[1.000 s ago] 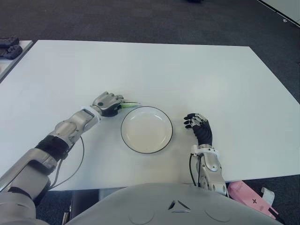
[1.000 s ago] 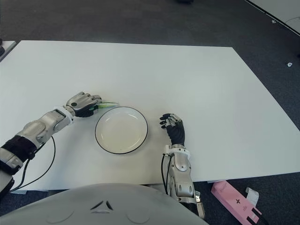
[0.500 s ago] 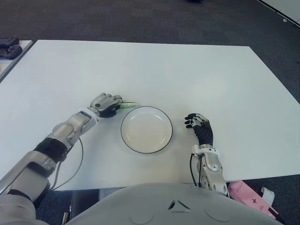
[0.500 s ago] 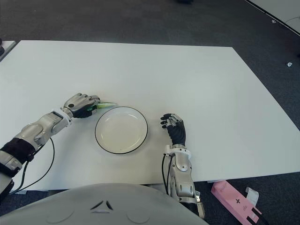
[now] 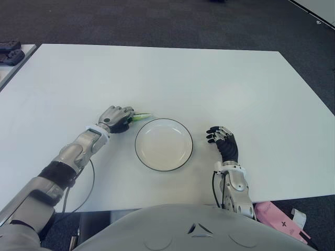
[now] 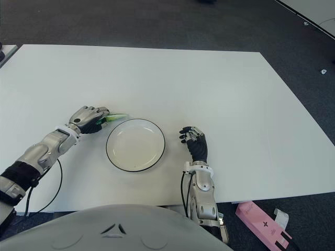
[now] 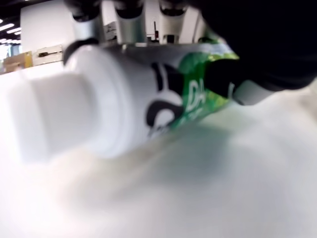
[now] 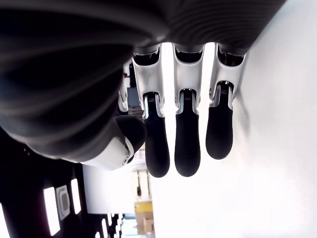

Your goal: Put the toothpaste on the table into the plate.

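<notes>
A green and white toothpaste tube point(image 5: 140, 117) pokes out of my left hand point(image 5: 117, 118), just left of the plate's upper rim. In the left wrist view the fingers wrap the tube point(image 7: 124, 104), whose white cap points toward the camera, low over the white table. The white plate point(image 5: 163, 144) with a dark rim point(image 5: 189, 146) sits on the table in front of me with nothing in it. My right hand point(image 5: 224, 141) shows to the right of the plate, fingers relaxed and holding nothing.
The white table point(image 5: 209, 83) stretches wide behind and beside the plate. A pink box point(image 5: 277, 219) lies on the floor past the near right edge. Dark objects point(image 5: 10, 52) sit on another surface at far left.
My left hand has drawn back a little to the left with the tube in it. The right hand and plate stay put.
</notes>
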